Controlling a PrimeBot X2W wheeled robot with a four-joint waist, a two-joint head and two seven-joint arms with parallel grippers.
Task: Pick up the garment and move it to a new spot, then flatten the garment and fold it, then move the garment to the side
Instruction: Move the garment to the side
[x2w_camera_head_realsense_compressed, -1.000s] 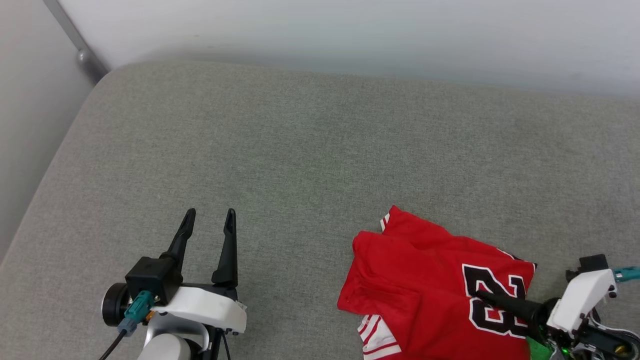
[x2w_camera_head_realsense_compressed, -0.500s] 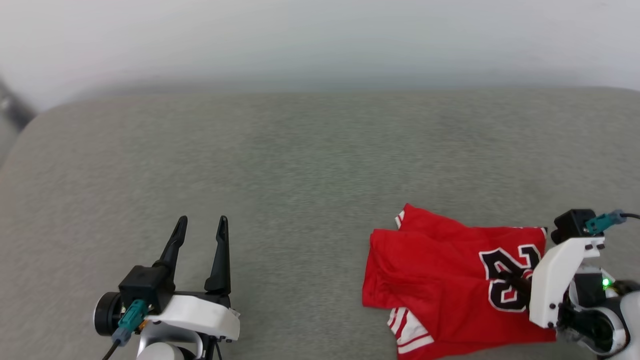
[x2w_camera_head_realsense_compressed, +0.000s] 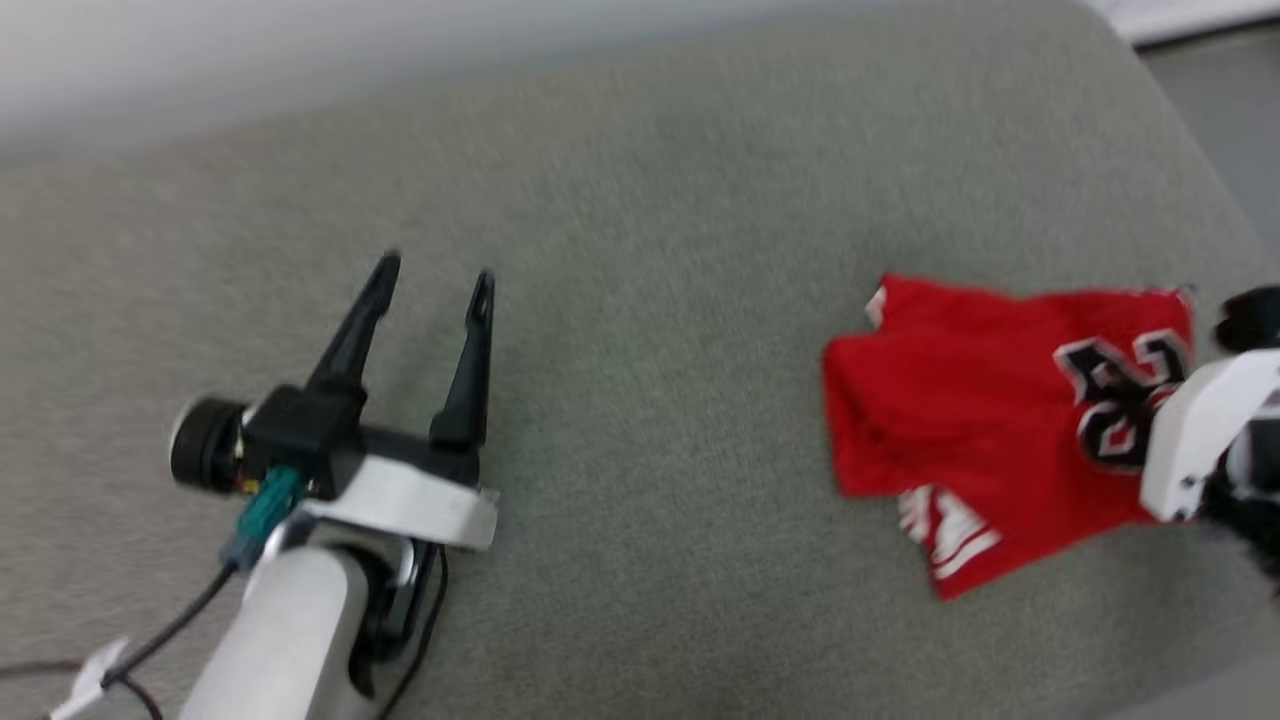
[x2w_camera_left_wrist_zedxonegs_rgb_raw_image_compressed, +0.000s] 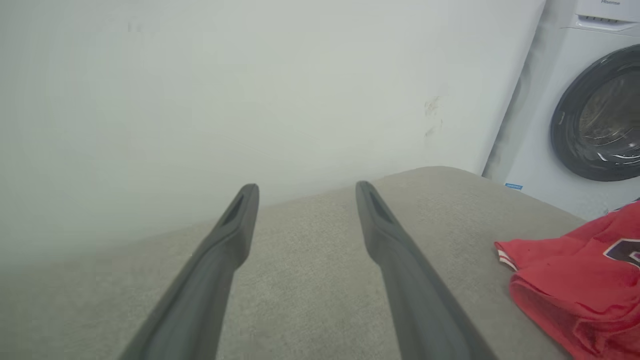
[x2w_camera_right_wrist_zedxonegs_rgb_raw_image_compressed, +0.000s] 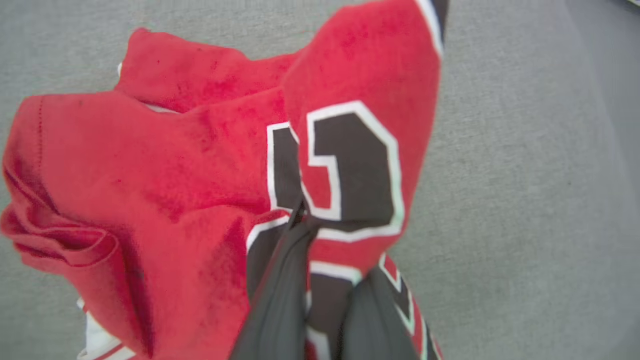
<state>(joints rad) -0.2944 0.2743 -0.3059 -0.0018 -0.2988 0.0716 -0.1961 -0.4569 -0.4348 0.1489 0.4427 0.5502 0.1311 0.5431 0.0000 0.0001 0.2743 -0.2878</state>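
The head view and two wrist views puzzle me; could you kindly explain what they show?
A two-armed wheeled robot took them. The head view looks down from its head; each wrist view looks along one gripper's two fingers. A red garment with a black number lies rumpled on a grey padded surface. The right gripper is pinched shut on a fold of it; the left gripper hovers open and empty. A washing machine stands beyond the surface.

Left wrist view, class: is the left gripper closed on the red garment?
No: the left gripper stands open over the grey cushion, with the garment lying apart to its side.
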